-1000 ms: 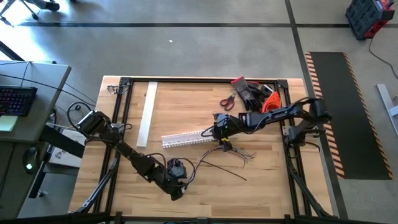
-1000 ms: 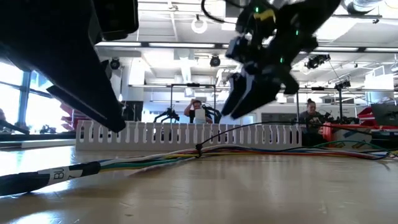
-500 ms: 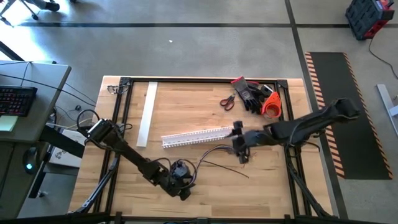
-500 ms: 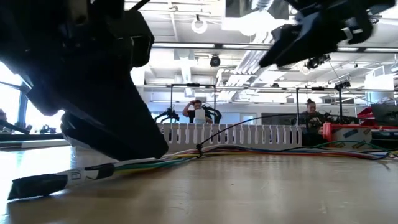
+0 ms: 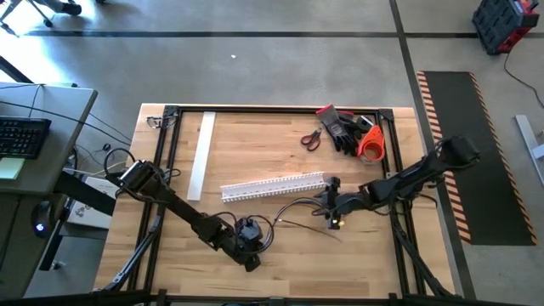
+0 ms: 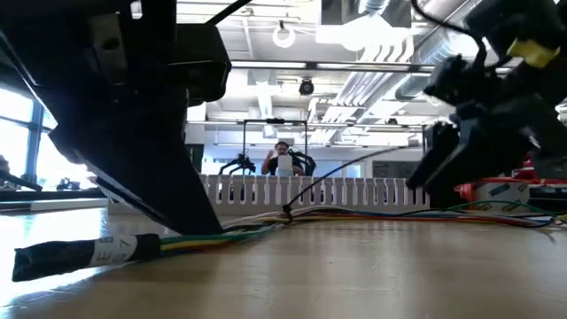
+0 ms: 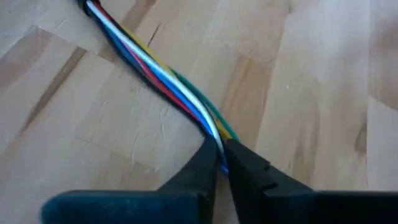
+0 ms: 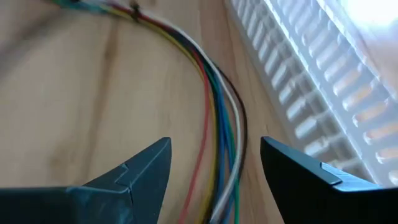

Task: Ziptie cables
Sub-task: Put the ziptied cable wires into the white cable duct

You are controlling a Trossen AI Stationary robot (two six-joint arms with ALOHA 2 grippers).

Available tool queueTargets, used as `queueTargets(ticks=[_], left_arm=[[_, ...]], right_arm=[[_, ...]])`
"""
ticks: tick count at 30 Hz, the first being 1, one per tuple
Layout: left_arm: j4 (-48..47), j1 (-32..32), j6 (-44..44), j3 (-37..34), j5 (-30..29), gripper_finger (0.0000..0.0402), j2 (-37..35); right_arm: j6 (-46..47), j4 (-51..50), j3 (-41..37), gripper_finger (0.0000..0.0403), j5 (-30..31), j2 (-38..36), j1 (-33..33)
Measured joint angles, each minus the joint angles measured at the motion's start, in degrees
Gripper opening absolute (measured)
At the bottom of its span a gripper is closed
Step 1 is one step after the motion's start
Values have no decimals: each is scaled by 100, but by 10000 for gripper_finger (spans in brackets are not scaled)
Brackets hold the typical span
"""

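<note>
The cables [image 5: 289,204] are a thin multi-coloured bundle lying on the wooden table in front of the white comb-toothed duct [image 5: 272,185]. A black zip tie [image 6: 285,211] sits around them, and one end is black-wrapped with a label [image 6: 71,257]. My left gripper [image 5: 248,240] is at the near middle, shut on the cables [image 7: 149,62]. My right gripper [image 5: 331,212] is open just above the cables [image 8: 214,106] near the duct's right end; its fingers stand on either side of the bundle. My left gripper pinches the bundle [image 7: 214,134] between its two fingertips, part way along from the black-wrapped end. The fingers [image 7: 249,168] slant down from above. The bundle lies on the table and runs on beyond the fingers.
Scissors [image 5: 311,138], black gloves [image 5: 344,127] and an orange object [image 5: 370,140] lie at the far right. A flat white strip [image 5: 201,153] lies at the far left. People [image 6: 282,159] are in the room behind the table.
My right gripper has gone from over the duct toward the table's right and near edges and down to the cables. My left gripper has shifted a little toward the right and lower, at the cables' near end.
</note>
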Motion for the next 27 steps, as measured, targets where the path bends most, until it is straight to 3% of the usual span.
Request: queueTargets(ticks=[3, 11, 16, 20, 27], left_arm=[[-459, -1, 246, 156, 98, 7, -145], [-2992, -112, 1000, 1045, 292, 2, -292], [-3610, -151, 1101, 1184, 235, 2, -292], [-3834, -220, 1104, 1186, 114, 3, -299], [-3979, -349, 1101, 1184, -228, 3, -299]], right_arm=[[43, 9, 4, 232, 46, 328, -17], [741, 86, 38, 231, -5, 927, -12], [920, 46, 39, 218, -190, 949, 92], [1002, -10, 44, 172, -280, 951, 256], [1057, -25, 44, 58, -339, 955, 503]])
